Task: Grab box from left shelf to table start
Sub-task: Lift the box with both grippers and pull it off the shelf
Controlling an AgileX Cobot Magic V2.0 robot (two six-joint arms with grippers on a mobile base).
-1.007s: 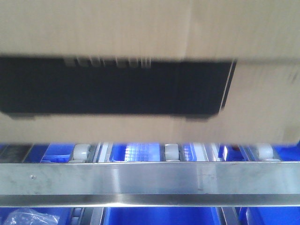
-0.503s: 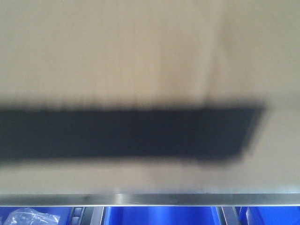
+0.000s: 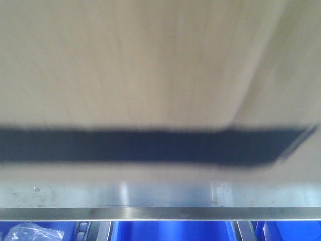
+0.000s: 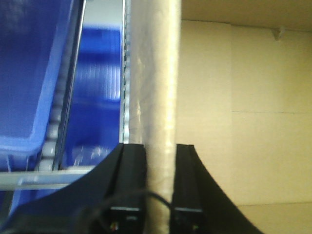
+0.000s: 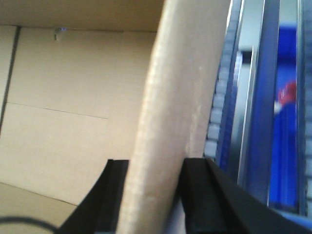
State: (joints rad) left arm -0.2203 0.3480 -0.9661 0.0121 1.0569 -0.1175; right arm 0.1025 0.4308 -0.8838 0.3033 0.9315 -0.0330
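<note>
Box (image 3: 150, 65) walls within left tool (image 4: 160, 150), right tool (image 5: 156, 165): wrist views only.

The box (image 3: 150, 65) is filling nearly the whole frame, its brown face appearing blurred; a black printed band (image 3: 140, 146) is running across it from the left edge almost to the right, its lettering too smeared to read. Below, the brushed steel front rail of the left shelf (image 3: 160, 203) is spanning the full width; blue bins (image 3: 173, 232) are showing beneath it between metal uprights (image 3: 103, 231), and a crumpled clear bag (image 3: 27, 232) is lying in the leftmost bin.
</note>
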